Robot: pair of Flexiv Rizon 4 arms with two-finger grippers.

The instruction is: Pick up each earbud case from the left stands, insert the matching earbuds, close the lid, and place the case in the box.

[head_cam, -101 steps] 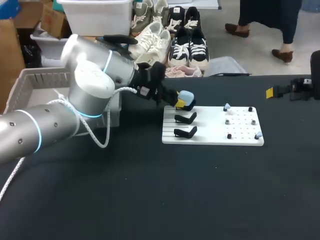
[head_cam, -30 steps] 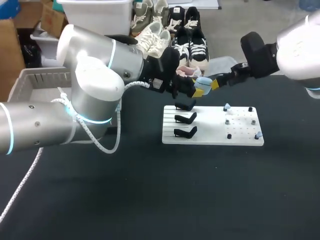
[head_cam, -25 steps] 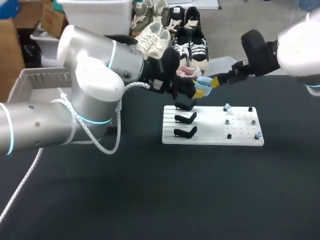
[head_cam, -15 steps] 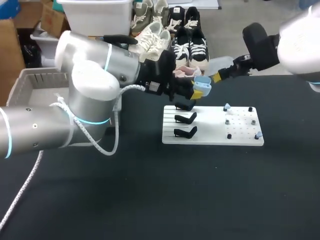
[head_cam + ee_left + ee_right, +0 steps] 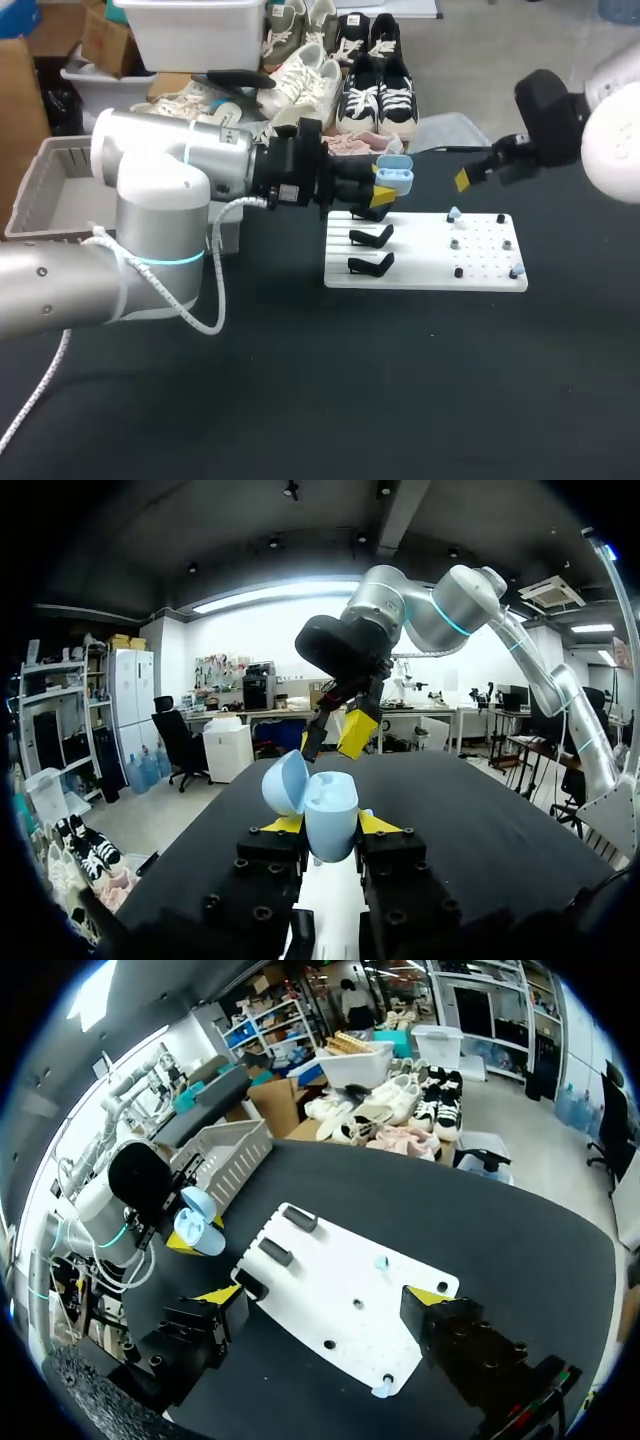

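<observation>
My left gripper (image 5: 385, 190) is shut on a light blue earbud case (image 5: 393, 178), held in the air just above the back stand (image 5: 370, 213). The case's lid stands open in the left wrist view, where the case (image 5: 331, 818) sits between my left gripper's (image 5: 330, 826) yellow tips. The right gripper (image 5: 468, 178) hangs open and empty to the right of the case, above the white board (image 5: 420, 262). In the right wrist view my right gripper (image 5: 325, 1310) is over the board (image 5: 330, 1290), with the case (image 5: 197, 1232) beyond it. Pale blue earbuds (image 5: 453, 213) (image 5: 516, 270) sit on the board.
Three black stands are bare along the board's left side, the middle one (image 5: 370, 237) and front one (image 5: 370, 264) among them. Small black pegs dot the board's right half. A grey basket (image 5: 60, 170) stands at the table's far left.
The right gripper, which was at the case's lid, has drawn back to the right. The lid now stands open. My left arm has moved slightly with the case.
</observation>
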